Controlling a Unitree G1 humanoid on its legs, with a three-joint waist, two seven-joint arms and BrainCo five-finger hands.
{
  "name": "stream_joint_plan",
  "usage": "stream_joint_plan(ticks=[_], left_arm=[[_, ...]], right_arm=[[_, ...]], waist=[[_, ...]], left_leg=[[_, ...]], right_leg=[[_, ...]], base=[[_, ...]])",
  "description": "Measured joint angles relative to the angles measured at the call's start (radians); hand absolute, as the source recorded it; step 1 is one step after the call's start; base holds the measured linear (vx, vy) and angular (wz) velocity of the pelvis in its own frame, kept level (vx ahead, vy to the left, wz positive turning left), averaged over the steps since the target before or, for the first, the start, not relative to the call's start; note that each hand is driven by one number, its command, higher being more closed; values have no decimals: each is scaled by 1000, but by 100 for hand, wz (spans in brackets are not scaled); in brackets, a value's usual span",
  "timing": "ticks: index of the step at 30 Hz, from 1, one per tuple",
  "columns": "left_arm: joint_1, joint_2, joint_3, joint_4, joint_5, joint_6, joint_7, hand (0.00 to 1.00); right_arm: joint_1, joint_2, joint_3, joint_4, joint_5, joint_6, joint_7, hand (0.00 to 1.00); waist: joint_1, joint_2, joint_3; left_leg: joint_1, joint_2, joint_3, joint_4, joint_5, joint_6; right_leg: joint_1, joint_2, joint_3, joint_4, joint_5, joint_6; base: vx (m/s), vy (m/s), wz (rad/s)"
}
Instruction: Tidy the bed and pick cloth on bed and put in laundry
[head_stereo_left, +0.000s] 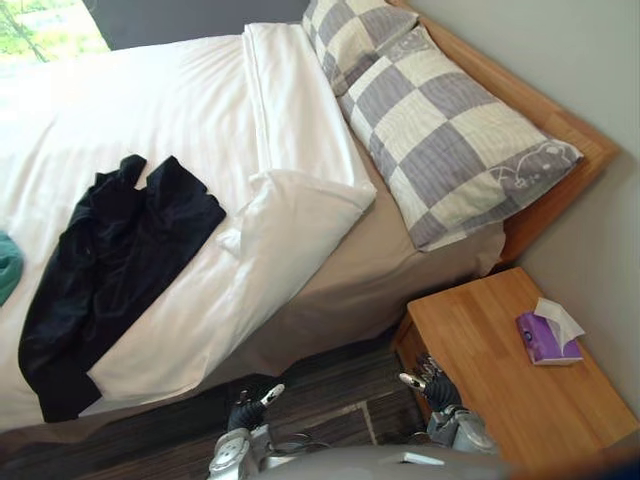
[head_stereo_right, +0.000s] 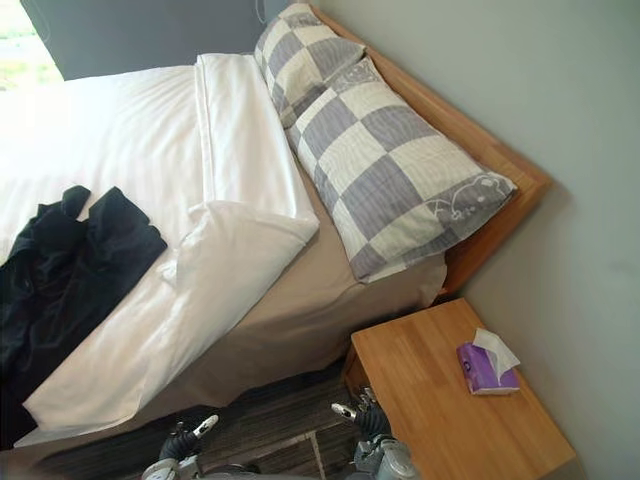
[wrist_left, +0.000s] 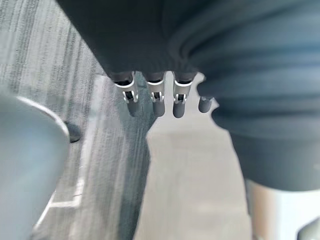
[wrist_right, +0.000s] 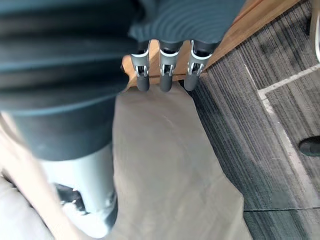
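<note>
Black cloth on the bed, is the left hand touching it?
Apart. The left eye view shows the left hand low over the floor, with a wide strip of white duvet lying between it and the black cloth.

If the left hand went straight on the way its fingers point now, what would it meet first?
Most likely the beige sheet on the bed's side: the left hand, open and low above the floor, aims at it. How far is unclear.
</note>
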Motion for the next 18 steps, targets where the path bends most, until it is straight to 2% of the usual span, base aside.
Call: stream_joint_plan(ticks=[1, 2, 4, 7, 10, 12, 16, 18], left_arm=[[1, -7, 16, 1, 3, -4, -2, 0], [3, -24, 40, 1, 5, -4, -3, 0], [12, -40, 55, -12, 12, -6, -3, 0], [22, -32, 56, -26, 41, -10, -5, 0], [22, -32, 56, -28, 51, -24, -5, 0], [20, -30, 53, -24, 79, -24, -5, 0], [11, 6, -36, 20, 120, -23, -5, 0], [0, 19, -69, 37, 151, -21, -10, 0]], right_arm=[[12, -5, -5, -16, 1, 0, -9, 0], [21, -9, -15, -27, 1, 1, -15, 0], [28, -11, -14, -39, 0, 7, -19, 0], [46, -1, -15, -52, -1, 8, -19, 0], [62, -2, -28, -51, 1, 8, -19, 0], [61, -3, -60, -37, 10, 5, -21, 0], [62, -12, -97, 29, 31, -10, -50, 0], [69, -18, -107, 36, 55, -32, -63, 0]], waist=[[-2, 4, 7], [1, 21, 2], [12, 24, -2], [9, 5, -9], [20, -4, -15], [17, -7, -18], [-4, -1, -21], [-14, -2, -18]], left_leg=[[3, 24, 107, 10, -42, 40], [4, 46, 174, 20, -74, 45], [27, 11, 159, -32, -34, 38], [55, -37, 136, -151, 19, 24], [55, -38, 170, -165, 18, 20], [61, -33, 211, -172, 19, 14], [115, -73, 175, -274, 75, 20], [128, -91, 149, -297, 77, 32]], right_leg=[[20, 2, -33, -2, -2, 3], [26, 8, -48, 10, -9, 14], [23, -11, -49, 36, -14, 19], [19, -34, -53, 30, -16, 21], [24, -39, -55, 10, -11, 29], [24, -43, -54, 4, -6, 39], [46, -55, -65, 1, -1, 50], [39, -76, -81, 49, -3, 57]], base=[[-69, 80, 72], [-71, 68, 55], [-64, 77, 30], [-62, 69, 30], [-41, 30, 8], [-3, 3, -2], [53, 7, 14], [89, 17, 27]])
